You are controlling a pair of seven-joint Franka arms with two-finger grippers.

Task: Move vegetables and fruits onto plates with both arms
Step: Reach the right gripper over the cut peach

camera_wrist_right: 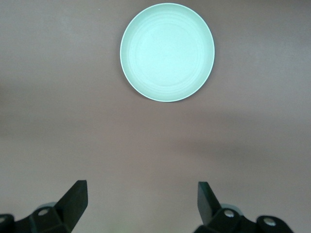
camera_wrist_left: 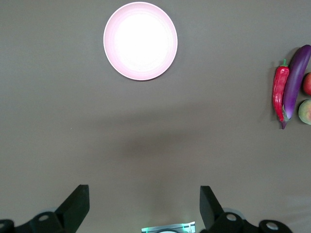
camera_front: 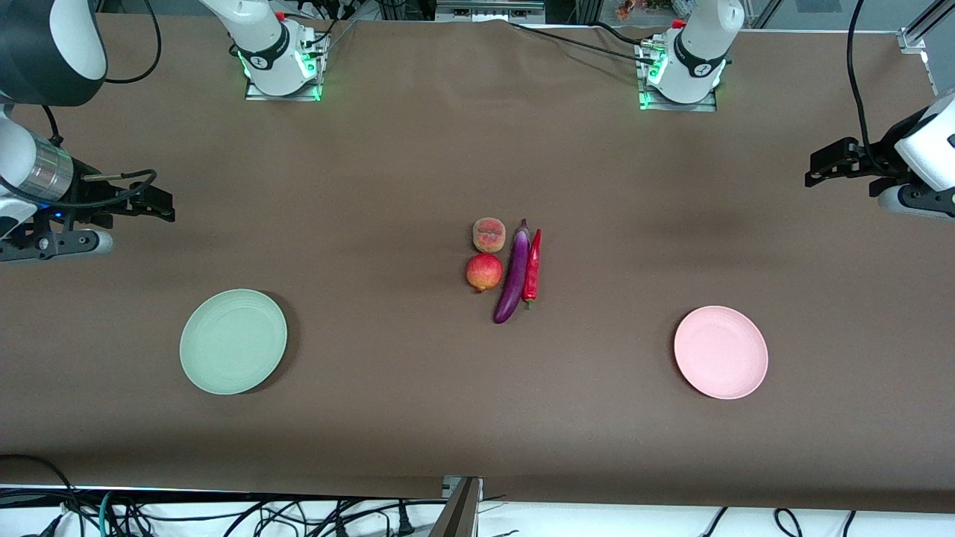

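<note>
The purple eggplant (camera_front: 513, 277) lies mid-table with the red chili pepper (camera_front: 532, 268) beside it toward the left arm's end. The peach (camera_front: 489, 234) and the red pomegranate-like fruit (camera_front: 484, 271) sit beside the eggplant toward the right arm's end, the peach farther from the front camera. The pale green plate (camera_front: 233, 341) and pink plate (camera_front: 721, 351) are empty. My left gripper (camera_front: 821, 170) is open and empty, up over the table's left-arm end; its wrist view shows the pink plate (camera_wrist_left: 140, 41), chili (camera_wrist_left: 280, 89) and eggplant (camera_wrist_left: 296, 79). My right gripper (camera_front: 158, 203) is open and empty over the right-arm end; its wrist view shows the green plate (camera_wrist_right: 167, 52).
The brown table cover (camera_front: 418, 403) spans the view. Both arm bases (camera_front: 277, 56) (camera_front: 683, 67) stand along the edge farthest from the front camera. Cables hang along the nearest edge (camera_front: 224, 514).
</note>
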